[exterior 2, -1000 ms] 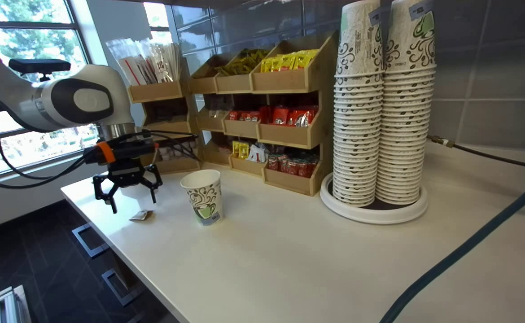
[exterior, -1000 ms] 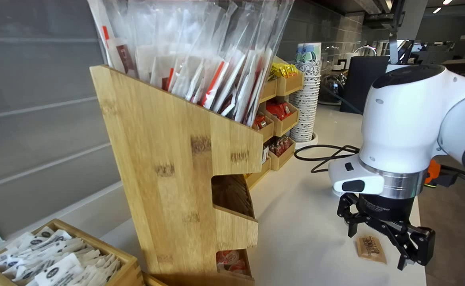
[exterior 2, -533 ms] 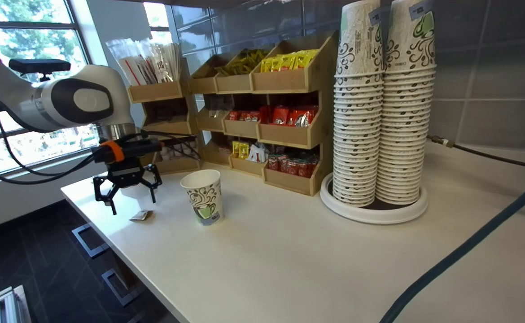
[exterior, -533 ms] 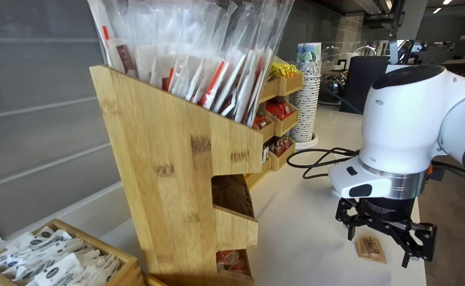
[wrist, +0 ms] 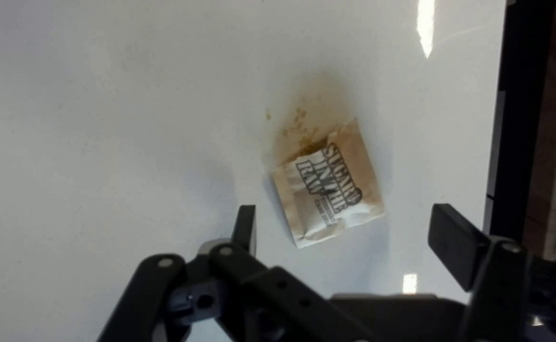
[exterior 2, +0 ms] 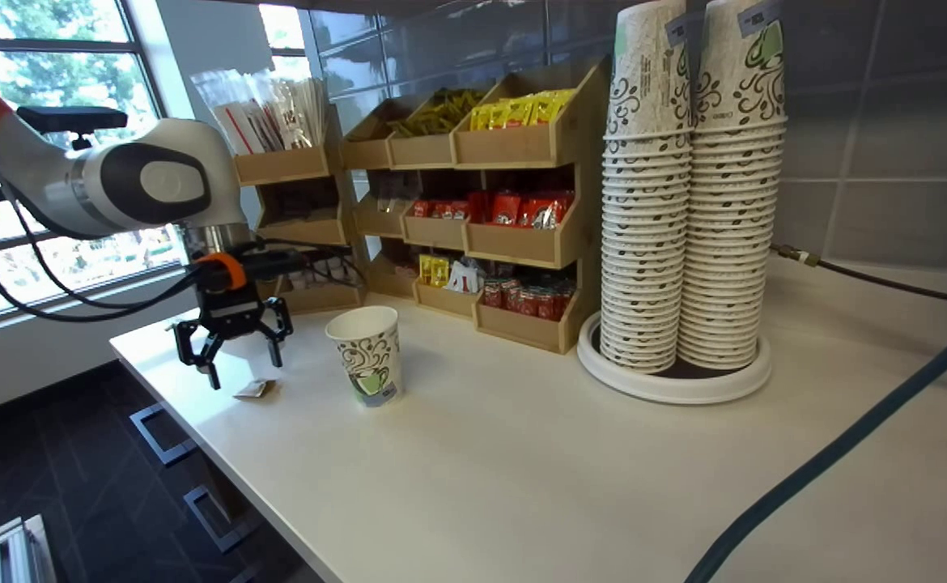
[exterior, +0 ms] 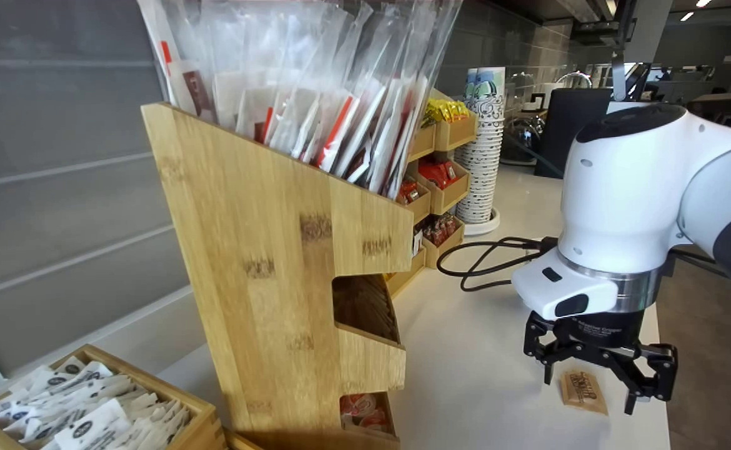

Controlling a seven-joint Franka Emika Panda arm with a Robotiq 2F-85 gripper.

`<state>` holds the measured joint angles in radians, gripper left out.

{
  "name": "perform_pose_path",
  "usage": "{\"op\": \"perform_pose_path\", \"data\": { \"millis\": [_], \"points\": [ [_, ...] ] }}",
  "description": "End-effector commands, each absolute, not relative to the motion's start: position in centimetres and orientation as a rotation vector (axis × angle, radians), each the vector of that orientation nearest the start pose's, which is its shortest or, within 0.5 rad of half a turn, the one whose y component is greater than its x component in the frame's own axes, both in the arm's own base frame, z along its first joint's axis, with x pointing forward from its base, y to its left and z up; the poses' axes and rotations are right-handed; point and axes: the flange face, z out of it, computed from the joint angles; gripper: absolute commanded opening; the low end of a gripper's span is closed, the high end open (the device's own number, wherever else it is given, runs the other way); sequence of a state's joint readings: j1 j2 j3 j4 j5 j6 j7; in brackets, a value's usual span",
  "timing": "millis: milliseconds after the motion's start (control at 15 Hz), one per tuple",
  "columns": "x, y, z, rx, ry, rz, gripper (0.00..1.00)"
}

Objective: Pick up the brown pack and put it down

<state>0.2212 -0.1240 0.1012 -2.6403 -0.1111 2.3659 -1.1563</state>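
Wide pincer [exterior 2: 245, 369] above a creased brown pack [wrist: 318, 190]

The two fingers [wrist: 244, 225] stand well apart, the gap broader than the pack, with bare desk [wrist: 116, 166] showing between each of them and it. The pack lies on the desk near the edge, below the pincer; in the wrist view it sits between the fingers and reaches out past their tips.

It's a small, nearly square thing, set askew, brown along its sides and paler, almost white, across the middle. Bold dark capitals read SUGAR IN THE RAW; the print beneath is too blurred for me. One side is crumpled, and a dark strip runs along part of the side farthest from the pincer. Beyond that I see a tan smudge [wrist: 323, 99] with darker specks; whether spill or reflection, I can't tell.

Near the pack a patterned cup [exterior 2: 367, 356] stands upright. Farther off comes a rack [exterior 2: 510, 245] of yellow packets [exterior 2: 522, 112] and red packets [exterior 2: 526, 209], then two tall cup stacks [exterior 2: 643, 259] on a tray [exterior 2: 676, 393].
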Motion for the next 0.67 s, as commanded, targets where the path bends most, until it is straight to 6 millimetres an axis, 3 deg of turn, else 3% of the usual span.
{"op": "perform_pose_path", "data": {
  "millis": [0,267,600],
  "points": [
    [39.7,12.4,26.8,-2.177,-2.275,0.29,0.62],
    [40.4,12.3,26.7,-2.16,-2.299,0.297,0.32],
    [40.9,12.4,26.6,-2.152,-2.316,0.306,0.1]
  ]
}}
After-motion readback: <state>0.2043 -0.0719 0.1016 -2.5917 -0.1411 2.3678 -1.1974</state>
